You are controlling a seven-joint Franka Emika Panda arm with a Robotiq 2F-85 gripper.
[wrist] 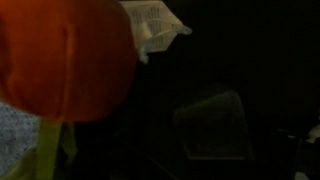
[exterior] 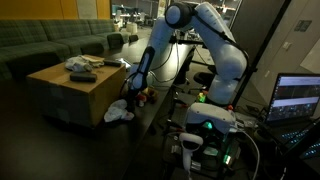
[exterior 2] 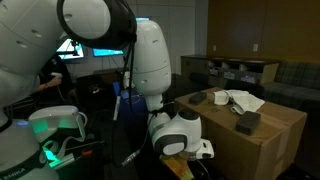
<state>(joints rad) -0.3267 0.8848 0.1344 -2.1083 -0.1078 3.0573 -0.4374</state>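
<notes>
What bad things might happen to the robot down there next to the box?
1. The gripper hangs low beside the cardboard box; the arm might bump it and shake the things on top.
2. The wrist view is dark, with a blurry orange thing filling much of it, so aiming could be hard.
3. The white crumpled thing on the table might snag.

Cardboard box [exterior: 70,98] serves as surface. On top: white cloth [exterior: 78,65], dark block [exterior 2: 248,122]. White crumpled bundle [exterior: 118,112] lies on table [exterior: 60,140] just beside it.
</notes>
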